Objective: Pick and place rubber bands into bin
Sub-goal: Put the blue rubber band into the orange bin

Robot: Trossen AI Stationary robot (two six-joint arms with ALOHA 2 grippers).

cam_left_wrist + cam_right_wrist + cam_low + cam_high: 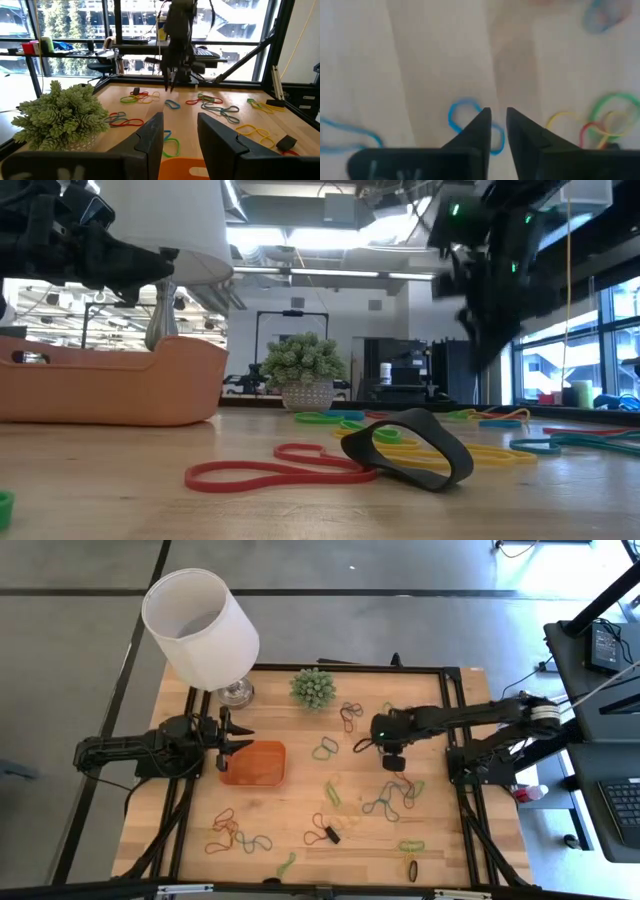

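Rubber bands in several colours lie scattered on the wooden table: a green one (pixel 325 749), a blue-grey tangle (pixel 385 802), an orange and blue group (pixel 235 835). In the low view a black band (pixel 410 445) and a red one (pixel 270 470) lie nearest. The orange bin (pixel 253 764) stands on the table's left half. My left gripper (pixel 238 738) hangs level just beyond the bin's left rim, open with nothing between its fingers (pixel 180 122). My right gripper (pixel 392 762) points steeply down above the right half, narrowly open (pixel 499 114), over a blue band (pixel 462 107) and clear of it.
A lamp with a large white shade (pixel 200 625) stands at the far left corner. A spiky green ball plant (pixel 313 687) sits at the far edge's middle. Black frame rails (pixel 455 740) run along the table's sides. Bare wood lies between the bin and the bands.
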